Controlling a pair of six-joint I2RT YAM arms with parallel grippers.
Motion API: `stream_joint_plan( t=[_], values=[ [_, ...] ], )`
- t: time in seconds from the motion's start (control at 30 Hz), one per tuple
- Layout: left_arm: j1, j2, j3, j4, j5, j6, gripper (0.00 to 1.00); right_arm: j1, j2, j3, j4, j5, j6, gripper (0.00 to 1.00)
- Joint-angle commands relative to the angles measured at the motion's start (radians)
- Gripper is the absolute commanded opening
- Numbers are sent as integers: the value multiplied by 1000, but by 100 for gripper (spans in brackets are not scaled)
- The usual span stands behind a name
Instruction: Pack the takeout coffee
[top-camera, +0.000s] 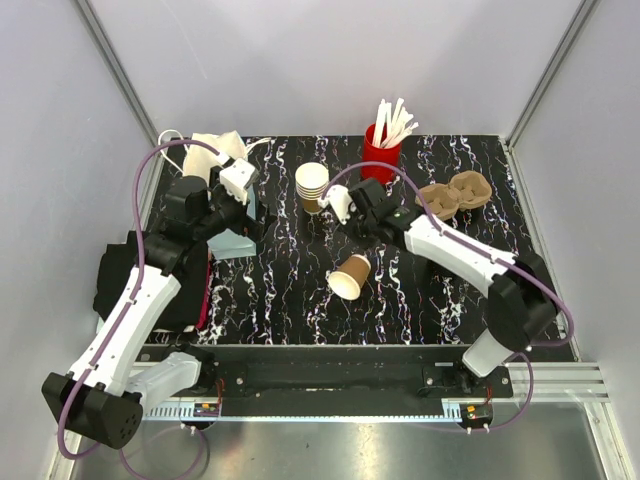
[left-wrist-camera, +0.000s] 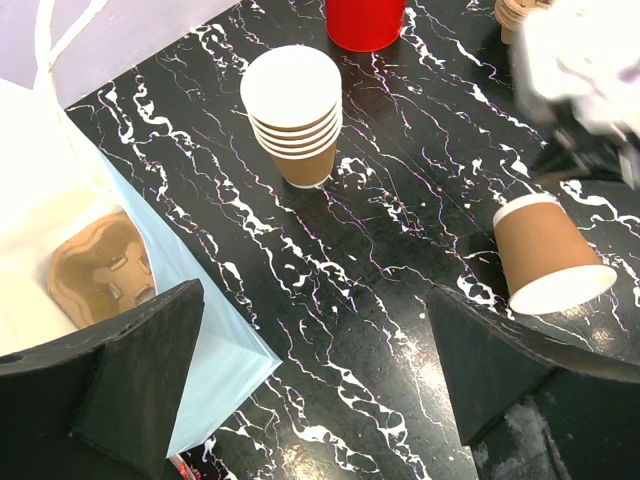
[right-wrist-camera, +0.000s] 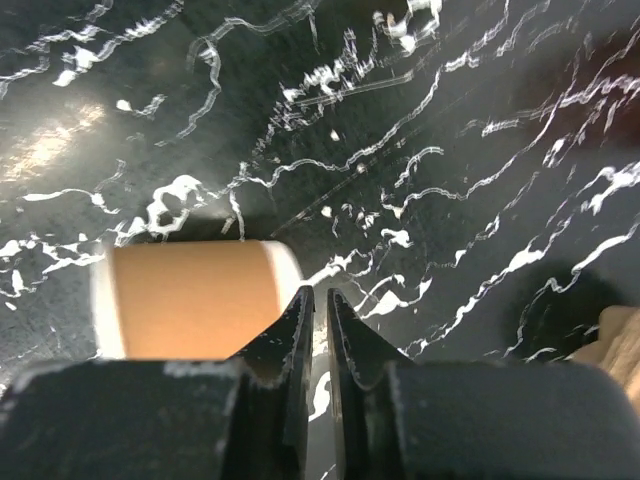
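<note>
The takeout coffee cup (top-camera: 350, 275), brown kraft with a white rim, lies on its side mid-table, mouth toward the near edge. It also shows in the left wrist view (left-wrist-camera: 552, 258). In the right wrist view a brown cup (right-wrist-camera: 190, 298) lies just left of my fingers. My right gripper (top-camera: 340, 214) (right-wrist-camera: 314, 292) hovers beyond the cup, jaws nearly together and empty. My left gripper (top-camera: 240, 205) (left-wrist-camera: 315, 300) is wide open and empty over the table, beside the white bag (top-camera: 215, 150). No black lid is in view.
A stack of lidless brown cups (top-camera: 312, 186) (left-wrist-camera: 295, 110) stands behind the fallen cup. A red cup of white sticks (top-camera: 382, 148) is at the back. Brown pulp carriers (top-camera: 452, 196) lie at the right. Another carrier (left-wrist-camera: 100, 272) sits in the bag. A black object (top-camera: 120, 280) is at the left edge.
</note>
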Motion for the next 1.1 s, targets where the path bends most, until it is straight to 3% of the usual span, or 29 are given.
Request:
stream_joint_plan(
  t=[0.0,0.07,0.2,0.37,0.5,0.9,1.07],
  values=[
    [10,-26,-7,62,39,-13,99,-37,47,71,-55,-113,47,18],
    [14,-26,-4,59,42,-15,99,-34,32,61,-62,-118,17,24],
    [17,-20,-4,61,46,-15,99,21,-75,-4,-38,-70,-27,53],
    [21,-19,-10,65,50,-18,99,112,-135,-84,-6,-13,-35,66],
    [30,-25,-8,62,55,-15,99,160,-120,-107,8,-1,-36,67],
    [82,-34,-20,81,42,-40,99,324,-16,-137,126,244,-47,64],
    [92,-35,-22,82,49,-46,99,367,50,-130,206,421,-52,58]
  ],
)
